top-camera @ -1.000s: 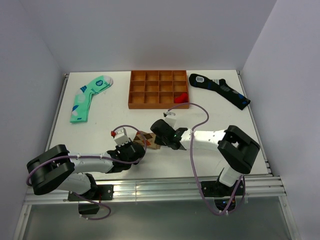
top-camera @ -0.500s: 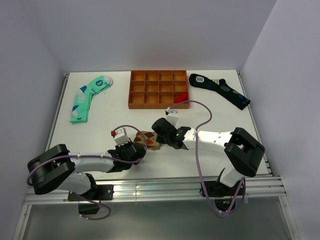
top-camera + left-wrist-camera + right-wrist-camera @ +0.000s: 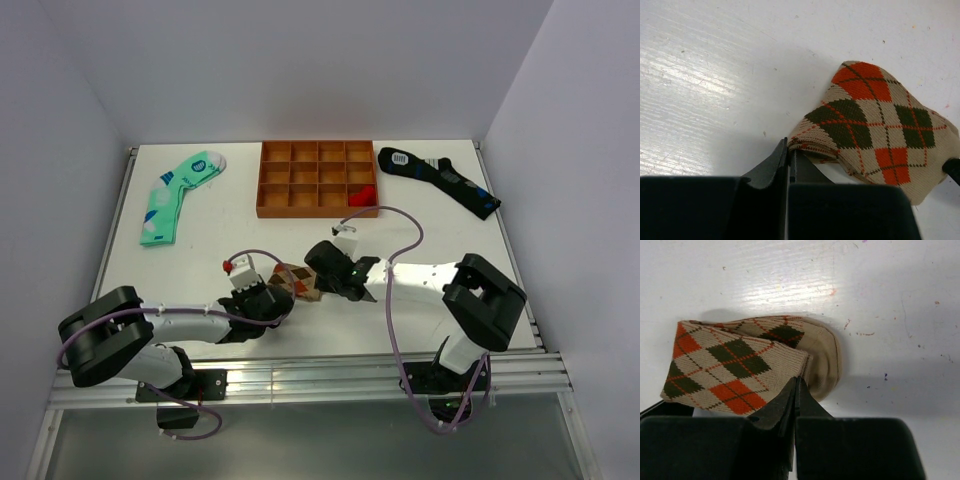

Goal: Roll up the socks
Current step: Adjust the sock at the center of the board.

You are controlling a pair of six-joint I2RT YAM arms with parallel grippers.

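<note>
- Left gripper [image 3: 788,152]: clenched on a thin bit of the sock's [image 3: 867,125] folded edge. The bite is only at the fingertips, so I judge a pull could slip it free and let the fold spring open.
- Right gripper [image 3: 796,387]: also clamped, nipping the edge of the upper layer near the toe. If it catches just that layer, the roll could come out loose or skewed.
- Both grip opposite ends close together. Pulling apart would stretch the sock flat, and closing in risks the fingers clashing.
- The sock lies folded on the table [image 3: 200,260], toward the near edge about midway along it, in front of the tray [image 3: 318,208].
</note>
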